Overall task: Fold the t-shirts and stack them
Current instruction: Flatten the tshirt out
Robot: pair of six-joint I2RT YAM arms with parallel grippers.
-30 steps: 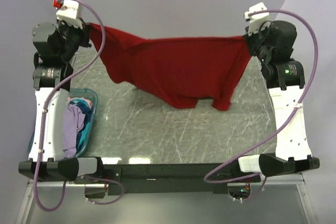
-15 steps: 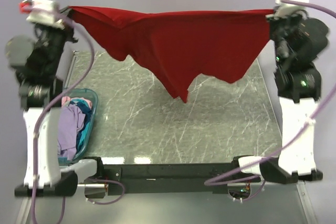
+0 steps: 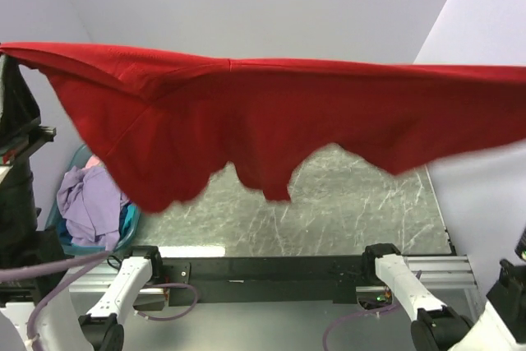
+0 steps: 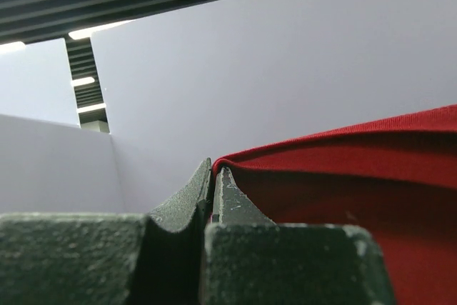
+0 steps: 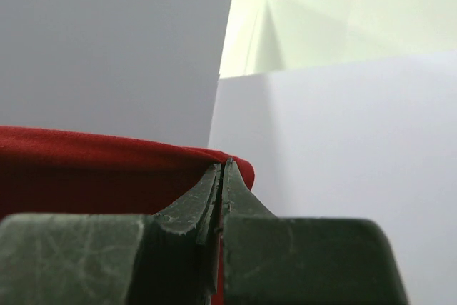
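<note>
Top camera first: the large bright red cloth t-shirt (image 3: 271, 121) is strung high across the whole frame from left edge to right, hanging well clear of the grey marbled table (image 3: 362, 203), its lower edge ragged and dipping deeper on the left. Down at the near left, a crumpled lavender t-shirt (image 3: 86, 203) sits in the translucent teal plastic basket (image 3: 76, 156); only the right gripper's fingertips are outside this view. Over to the left wrist: the left gripper (image 4: 213, 169) is pinched together on the red hem, with only a thin lip of cloth caught at the very tips. Right wrist now: the right gripper (image 5: 223, 166) is clamped the same way on the opposite corner, red cloth curling just over its tips. The danger, I'd say, is those shallow bites. Pull the arms any wider and a corner could slide out, dropping half the shirt. And with that lopsided drape, it may well land creased or drag over the basket.
</note>
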